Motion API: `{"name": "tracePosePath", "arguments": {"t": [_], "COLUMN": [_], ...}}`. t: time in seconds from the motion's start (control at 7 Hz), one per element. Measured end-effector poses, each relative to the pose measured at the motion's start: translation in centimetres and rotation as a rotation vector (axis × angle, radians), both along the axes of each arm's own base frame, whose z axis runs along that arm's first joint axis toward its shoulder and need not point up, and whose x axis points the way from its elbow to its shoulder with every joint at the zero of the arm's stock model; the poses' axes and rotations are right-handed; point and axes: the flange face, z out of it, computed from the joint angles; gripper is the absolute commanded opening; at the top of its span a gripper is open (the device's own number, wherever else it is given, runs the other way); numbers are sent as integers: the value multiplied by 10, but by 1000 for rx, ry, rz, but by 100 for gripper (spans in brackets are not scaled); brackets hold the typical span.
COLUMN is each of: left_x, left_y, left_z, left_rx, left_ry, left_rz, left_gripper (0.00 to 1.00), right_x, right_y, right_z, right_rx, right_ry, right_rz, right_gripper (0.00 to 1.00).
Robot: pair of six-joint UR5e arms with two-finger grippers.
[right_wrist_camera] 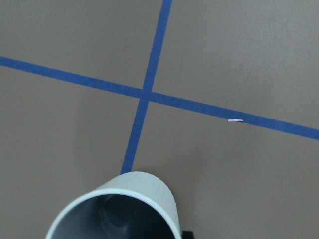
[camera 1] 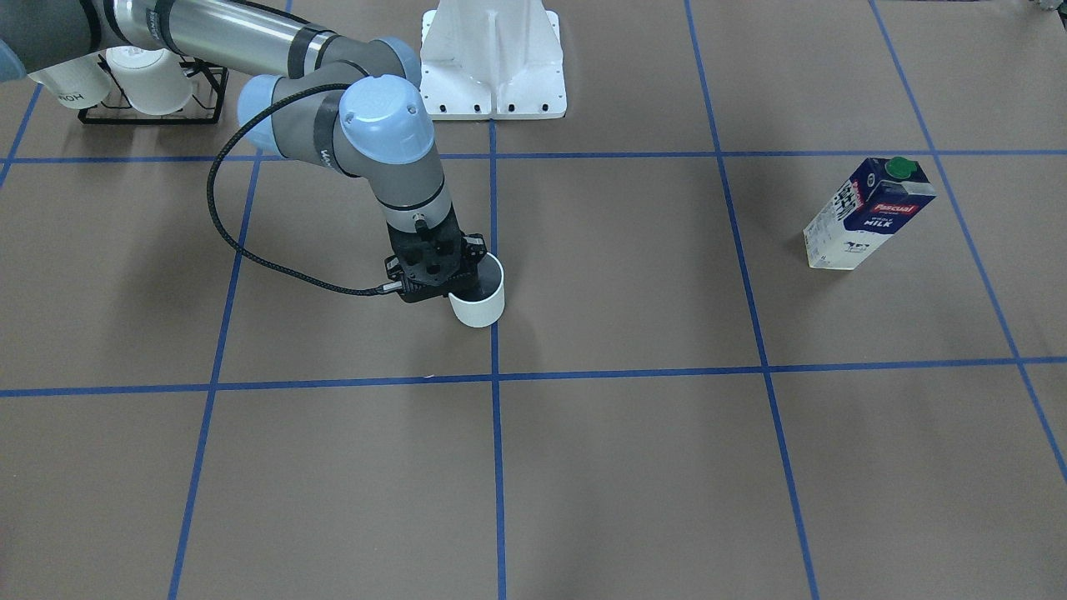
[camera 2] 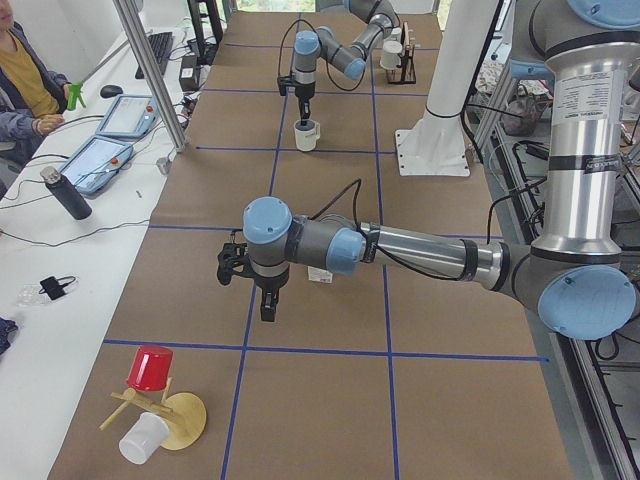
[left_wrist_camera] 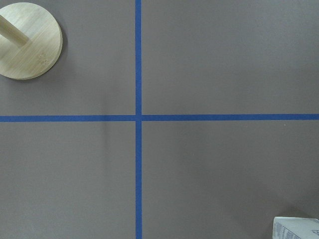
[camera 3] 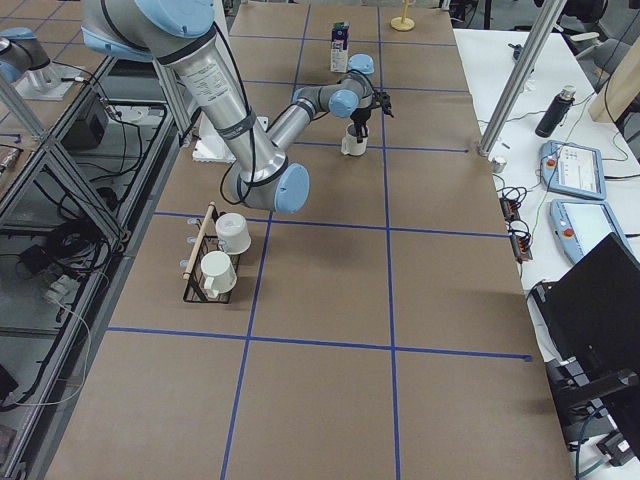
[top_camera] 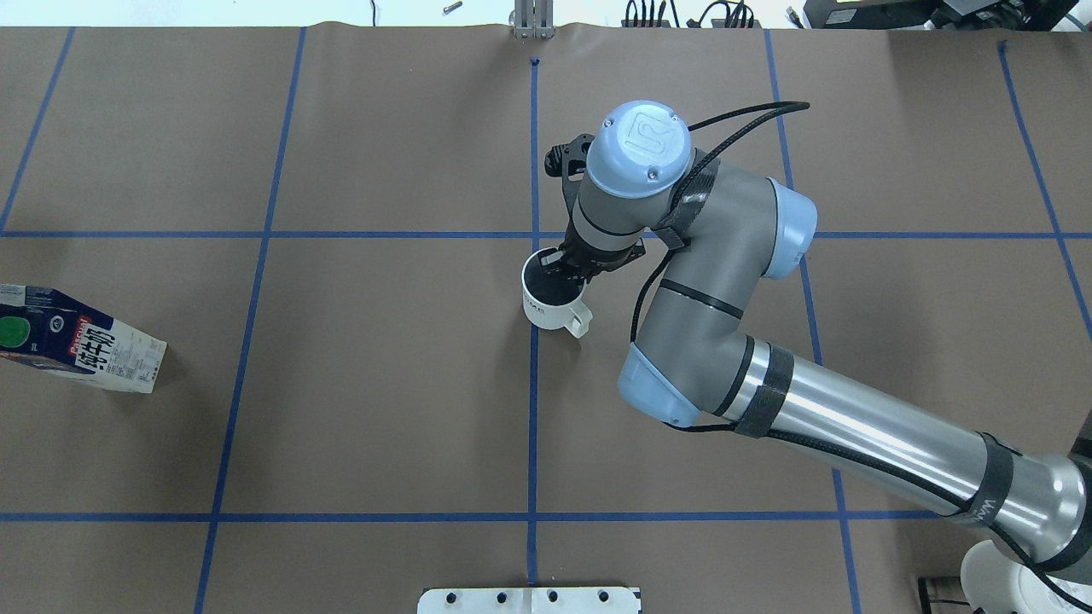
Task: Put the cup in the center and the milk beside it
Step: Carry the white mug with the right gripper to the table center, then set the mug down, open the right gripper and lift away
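The cup (camera 1: 481,307) stands upright on the vertical blue tape line (camera 1: 494,208) that marks the center. Its handle (top_camera: 580,322) points toward the robot. My right gripper (top_camera: 560,269) reaches down onto the cup's rim, one finger inside and one outside, shut on it. The right wrist view shows the cup's rim (right_wrist_camera: 119,206) at the bottom. The milk (camera 1: 867,212) stands upright far off on the robot's left side (top_camera: 81,345). My left gripper (camera 2: 268,305) hangs near the milk. It shows only in the exterior left view, so I cannot tell whether it is open or shut.
A black rack with white mugs (camera 1: 150,83) stands at the robot's right. The white robot base plate (camera 1: 492,67) sits on the center line. A bamboo stand with a red cup (camera 2: 152,368) and a white cup stands at the left end; its base (left_wrist_camera: 27,40) shows in the left wrist view.
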Motion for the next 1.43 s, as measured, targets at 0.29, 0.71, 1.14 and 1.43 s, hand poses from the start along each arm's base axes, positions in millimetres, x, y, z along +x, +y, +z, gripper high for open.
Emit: {"name": "tracePosePath", "arguments": {"t": [0.29, 0.71, 1.14, 1.43], "left_x": [0, 0, 2, 16], "left_y": [0, 0, -5, -28], "left_z": [0, 0, -4, -36], "left_rx": [0, -1, -9, -118], "left_ry": [-1, 0, 3, 36], "left_rz": [0, -1, -11, -140], "left_gripper": [98, 98, 98, 98], "right_x": [-9, -17, 17, 83], "right_y": [5, 8, 20, 27], "right_z": [-13, -11, -30, -29], "right_rx": [-4, -2, 18, 24], "right_ry": [-15, -11, -61, -70], "right_rz": [0, -8, 3, 47], "right_gripper": [29, 100, 100, 100]}}
